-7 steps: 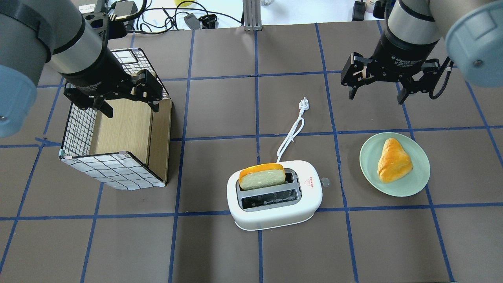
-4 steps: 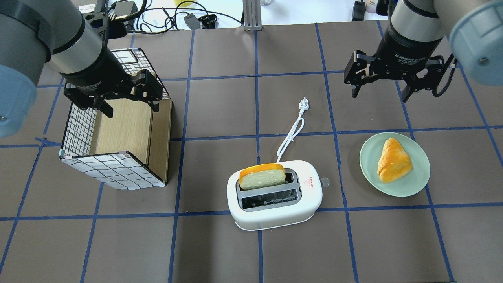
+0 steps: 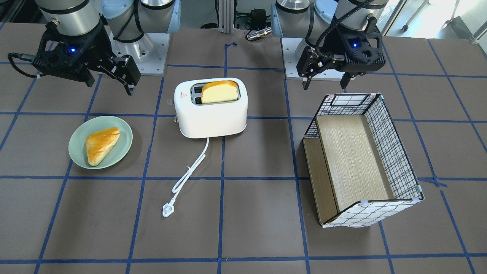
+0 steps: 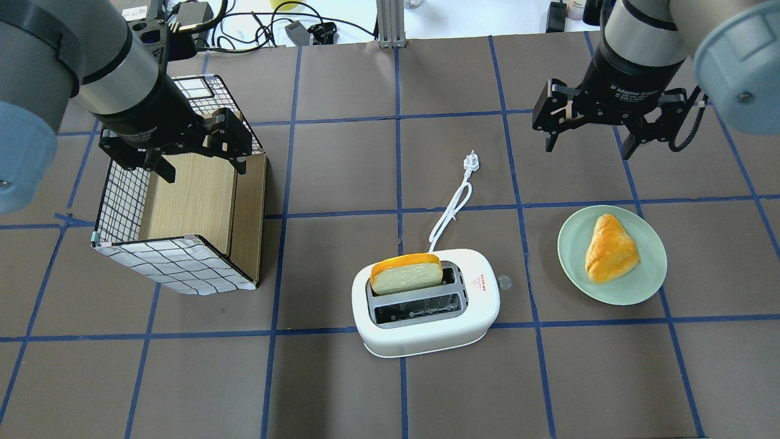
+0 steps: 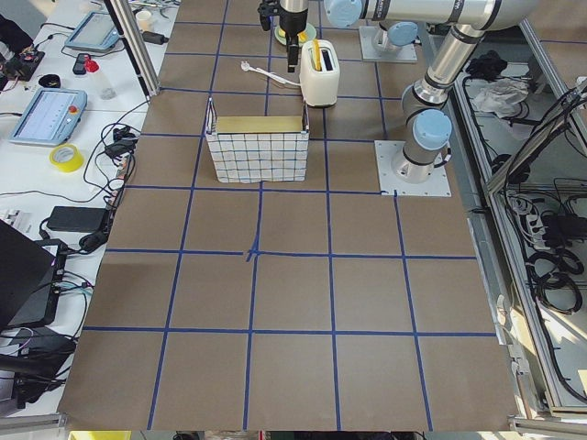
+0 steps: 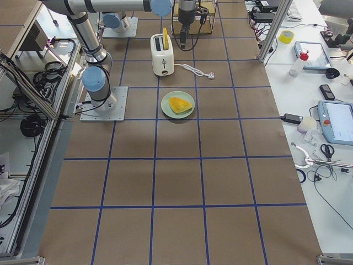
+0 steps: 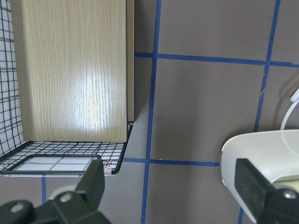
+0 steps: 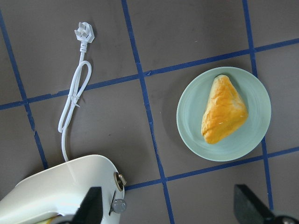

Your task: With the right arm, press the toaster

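The white toaster [image 4: 426, 311] stands at the table's middle, near side, with a bread slice [image 4: 407, 274] upright in its far slot. Its end lever knob [image 4: 504, 281] points toward the plate. Its cord runs to the plug [image 4: 471, 161]. The toaster also shows in the front view [image 3: 211, 110] and at the lower left of the right wrist view [image 8: 60, 186]. My right gripper [image 4: 588, 149] is open and empty, high above the table, beyond the plate and far right of the toaster. My left gripper [image 4: 204, 172] is open and empty over the checkered box.
A green plate [image 4: 570, 256] holding a golden pastry [image 4: 609, 249] sits right of the toaster. The checkered wire-pattern box [image 4: 170, 262] with a wooden inside lies on the left. Cables and devices lie past the table's far edge.
My right gripper has stayed in place, still open. The left gripper, toaster, bread and plate have not moved.
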`<state>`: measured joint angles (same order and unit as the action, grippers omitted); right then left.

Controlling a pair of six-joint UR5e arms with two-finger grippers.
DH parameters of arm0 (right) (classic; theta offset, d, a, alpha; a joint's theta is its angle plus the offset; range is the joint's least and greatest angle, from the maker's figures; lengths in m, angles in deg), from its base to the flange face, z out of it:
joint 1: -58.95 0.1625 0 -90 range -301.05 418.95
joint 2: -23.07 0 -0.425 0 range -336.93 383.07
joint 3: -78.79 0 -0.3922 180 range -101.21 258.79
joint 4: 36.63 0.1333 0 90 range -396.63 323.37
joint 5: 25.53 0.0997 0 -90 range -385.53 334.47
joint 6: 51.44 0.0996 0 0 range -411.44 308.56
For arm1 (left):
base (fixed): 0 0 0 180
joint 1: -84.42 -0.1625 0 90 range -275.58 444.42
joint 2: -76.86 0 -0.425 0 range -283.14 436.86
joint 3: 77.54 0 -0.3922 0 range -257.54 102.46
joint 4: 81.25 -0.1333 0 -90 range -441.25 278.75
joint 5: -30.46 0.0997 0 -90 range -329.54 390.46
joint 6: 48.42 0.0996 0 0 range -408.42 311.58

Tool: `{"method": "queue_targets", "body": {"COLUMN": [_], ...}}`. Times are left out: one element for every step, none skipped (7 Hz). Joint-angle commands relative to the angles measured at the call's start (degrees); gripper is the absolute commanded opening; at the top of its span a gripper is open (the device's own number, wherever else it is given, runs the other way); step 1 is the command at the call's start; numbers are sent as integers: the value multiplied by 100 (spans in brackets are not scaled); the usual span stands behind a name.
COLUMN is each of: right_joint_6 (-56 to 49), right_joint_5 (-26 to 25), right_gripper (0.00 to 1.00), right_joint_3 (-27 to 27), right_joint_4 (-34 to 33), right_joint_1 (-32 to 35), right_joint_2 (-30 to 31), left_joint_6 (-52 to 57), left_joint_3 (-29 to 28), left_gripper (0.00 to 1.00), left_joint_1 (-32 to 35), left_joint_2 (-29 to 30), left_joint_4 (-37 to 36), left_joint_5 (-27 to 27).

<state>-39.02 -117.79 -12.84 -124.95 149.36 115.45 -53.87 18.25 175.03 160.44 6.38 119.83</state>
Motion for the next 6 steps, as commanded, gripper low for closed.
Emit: {"method": "queue_targets", "body": {"right_joint_6": [6,15,15,15,24,-11], "right_joint_5": [-20,-46,-46,-46,-46,-29], "right_gripper": [100,100,100,100,100,100], "right_joint_3": [5,-4,-13,-13,-48,-74], "right_joint_4": [-18,-54,-36,7,25,8], "right_joint_1": [3,12,-14,-23,-40,-58], "right_joint_2": [-27,-44,-44,-53,-53,-53], "left_joint_6": [0,0,0,0,0,0], "left_joint_3": [1,-8,1,-8,-8,-8], "left_gripper": [100,100,100,100,100,100], "left_joint_1": [0,0,0,0,0,0], "left_joint_2": [0,0,0,0,0,0], "left_joint_4": [0,0,0,0,0,0], "left_joint_5": [1,2,2,2,2,2]}}
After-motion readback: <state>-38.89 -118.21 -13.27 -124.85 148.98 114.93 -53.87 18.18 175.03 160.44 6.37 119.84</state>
